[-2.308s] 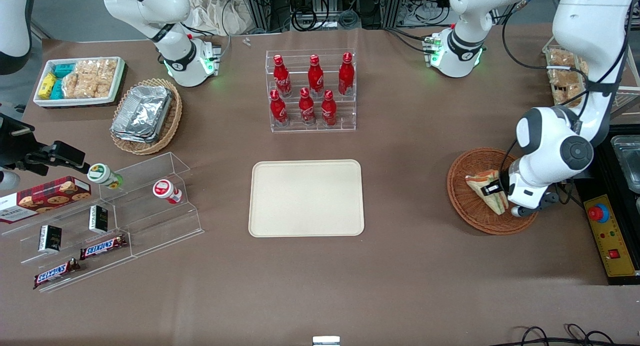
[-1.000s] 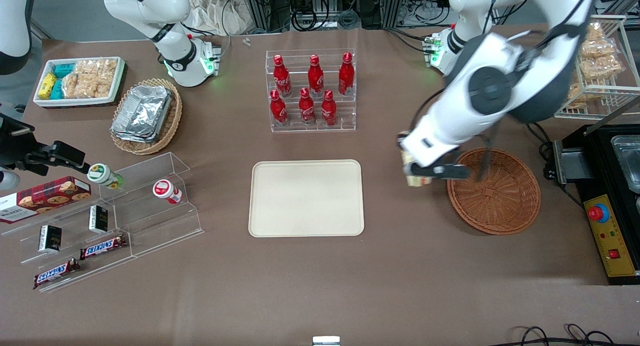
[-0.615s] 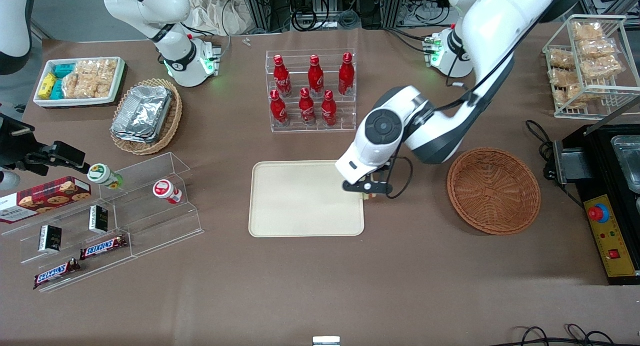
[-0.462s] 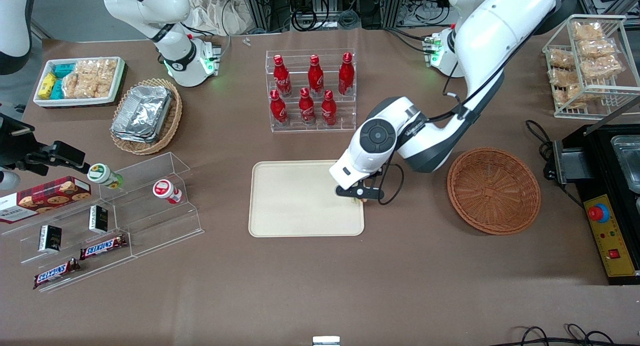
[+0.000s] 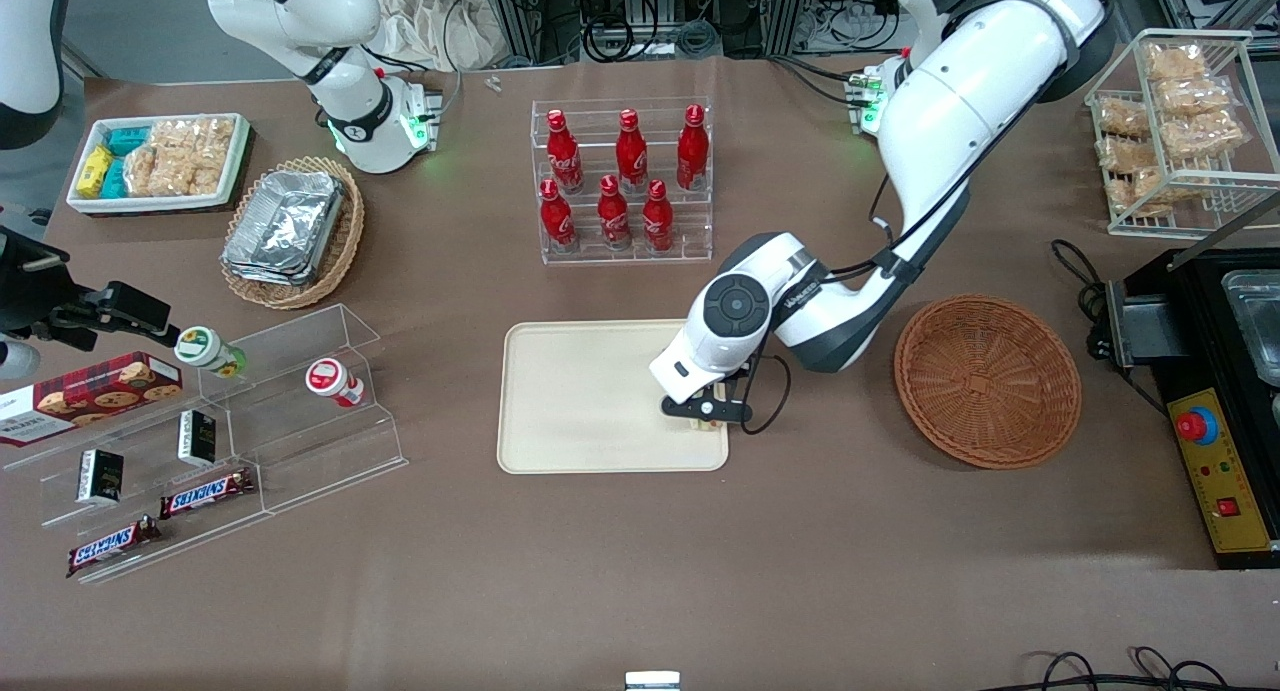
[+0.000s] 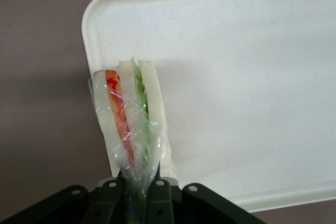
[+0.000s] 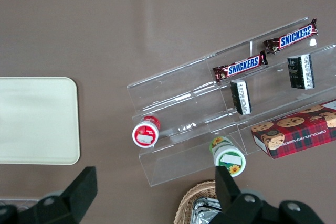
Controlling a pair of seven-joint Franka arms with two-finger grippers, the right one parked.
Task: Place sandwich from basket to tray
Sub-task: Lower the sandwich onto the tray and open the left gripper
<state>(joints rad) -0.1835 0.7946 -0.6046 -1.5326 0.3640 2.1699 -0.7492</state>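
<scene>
My left gripper (image 5: 708,418) is shut on the clear-wrapped sandwich (image 6: 131,119), a white bread wedge with orange and green filling. It holds the sandwich just above the cream-beige tray (image 5: 580,401), over the tray corner nearest the basket and the front camera. In the front view only a sliver of the sandwich (image 5: 712,426) shows under the gripper. The tray also shows in the left wrist view (image 6: 241,77) and the right wrist view (image 7: 31,119). The reddish-brown wicker basket (image 5: 987,380) stands empty beside the tray, toward the working arm's end of the table.
A clear rack of red bottles (image 5: 622,181) stands farther from the front camera than the tray. A tan wicker basket with foil containers (image 5: 292,227) and clear tiered shelves with snacks (image 5: 210,441) lie toward the parked arm's end. A white wire rack of bagged snacks (image 5: 1170,131) stands near the working arm's base.
The gripper lifted the sandwich out of the basket and carried it to the tray. In the last half second it moved a little nearer the front camera and lower over the tray corner.
</scene>
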